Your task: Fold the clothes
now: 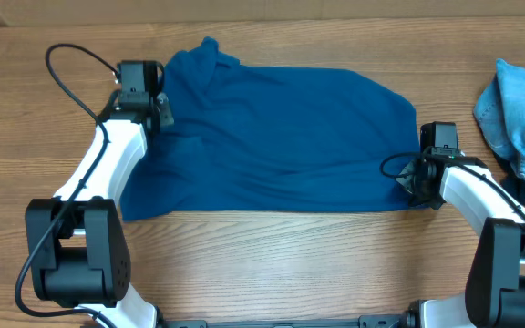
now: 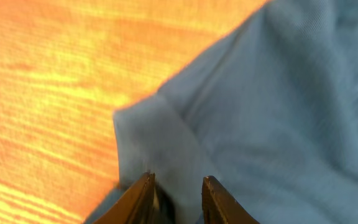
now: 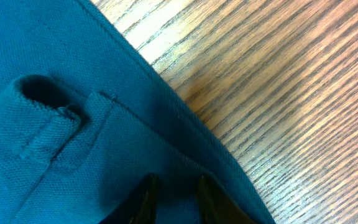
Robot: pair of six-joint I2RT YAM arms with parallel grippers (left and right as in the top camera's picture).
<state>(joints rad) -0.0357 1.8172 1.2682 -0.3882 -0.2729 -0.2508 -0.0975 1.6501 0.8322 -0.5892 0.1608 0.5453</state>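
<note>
As the shirt (image 1: 281,137) lies spread near the far edge of the bench (image 1: 272,264), my left gripper (image 2: 178,196) is opening above its left corner; whether the right gripper (image 3: 174,196) grasps, I cannot tell.

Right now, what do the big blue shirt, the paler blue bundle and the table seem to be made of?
Blue shirt: matte knit, likely cotton; the right wrist view shows a fine pebbled texture. Paler bundle: looks like denim, faded and mottled, with stiff folds. Table: wood or wood-look laminate with streaky grain; which one is unclear.
</note>
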